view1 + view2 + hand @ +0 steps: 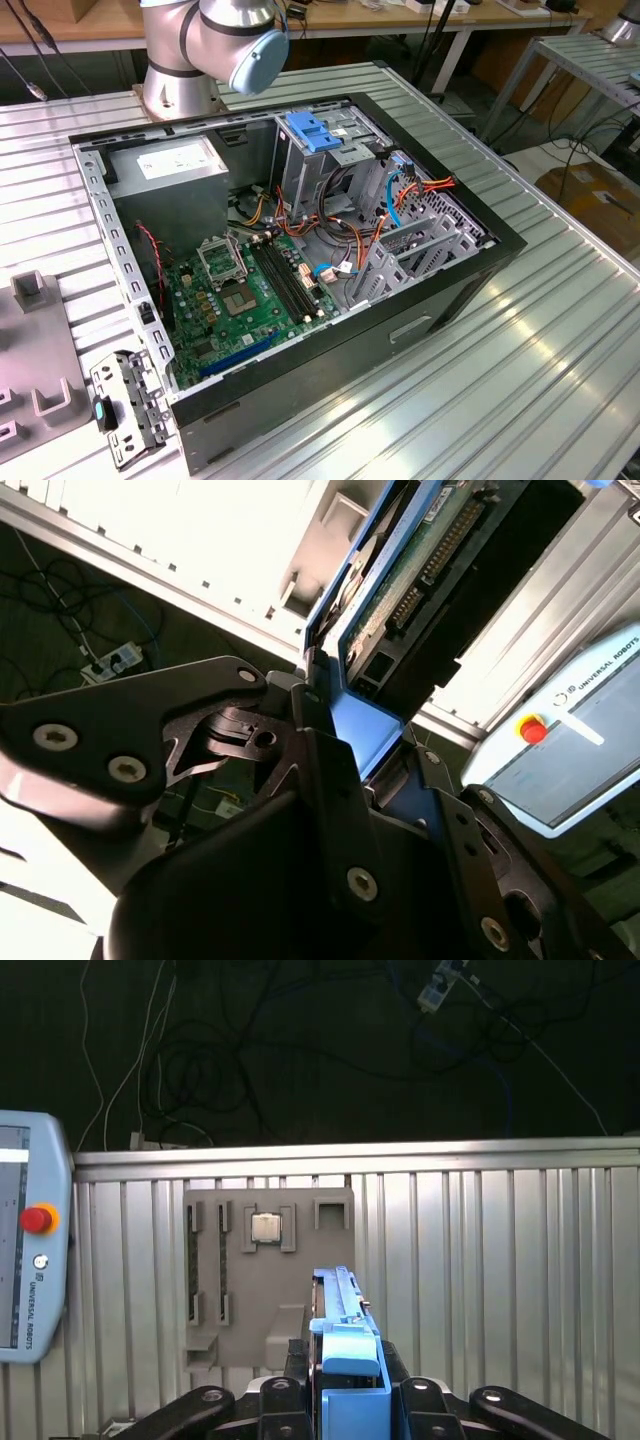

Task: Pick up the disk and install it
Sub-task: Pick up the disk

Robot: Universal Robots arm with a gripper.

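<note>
Clamped in the gripper (347,1365): the disk (340,1305). No gap to cross. Drive already between the fingers (330,780), one pressed to each broad face, near the end closest to the wrist.

Edge-on in the first wrist view: blue side rail nearest the camera, thin dark body beneath it. Long axis straight out from between the fingertips, in line with the gripper's own reach, most of the length projecting past the tips.

Same reading in the second wrist view: disk (400,590) running away from the gripper (375,750), green circuit board and connector row exposed on one face, blue rail along the long edge.

Beyond the fingers, in order across the first wrist view:
- teach pendant (25,1250), off to one side, well apart from the tips
- grey fixture plate (265,1260) with slots, beyond the tips and behind the disk
- ribbed metal table (500,1260) beneath both

Contact between the disk's far end and the plate: cannot tell.

Exterior view, from its left:
- same fixture plate (35,370) at the table edge
- open computer case (300,395) in the middle
- blue caddy (313,132) sitting on the drive bay inside the case

Position of the case relative to the fingers: not readable here.

Judged: grasp made, install not yet done.
</note>
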